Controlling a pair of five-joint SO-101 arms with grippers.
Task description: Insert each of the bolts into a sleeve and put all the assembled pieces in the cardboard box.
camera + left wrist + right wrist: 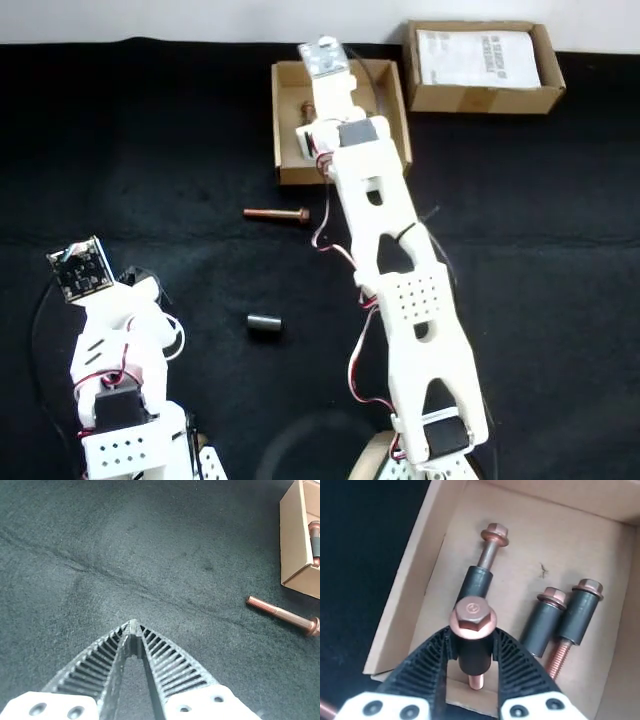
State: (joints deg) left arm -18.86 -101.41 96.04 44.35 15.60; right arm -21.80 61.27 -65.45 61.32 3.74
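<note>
Black felt (150,130) covers the whole table, pretty plain setup. Right gripper (472,636) is clamped on a bolt-and-sleeve piece (472,620), holding it head-up over the open cardboard box (405,615), where three assembled pieces (547,625) lie on the bottom. Left gripper (133,627) is pinched closed on nothing, low over the felt. One loose bolt (276,213) lies just outside the box, and a bare sleeve (264,323) sits further back toward the arm bases. A second box (480,98) holds a paper sheet.
</note>
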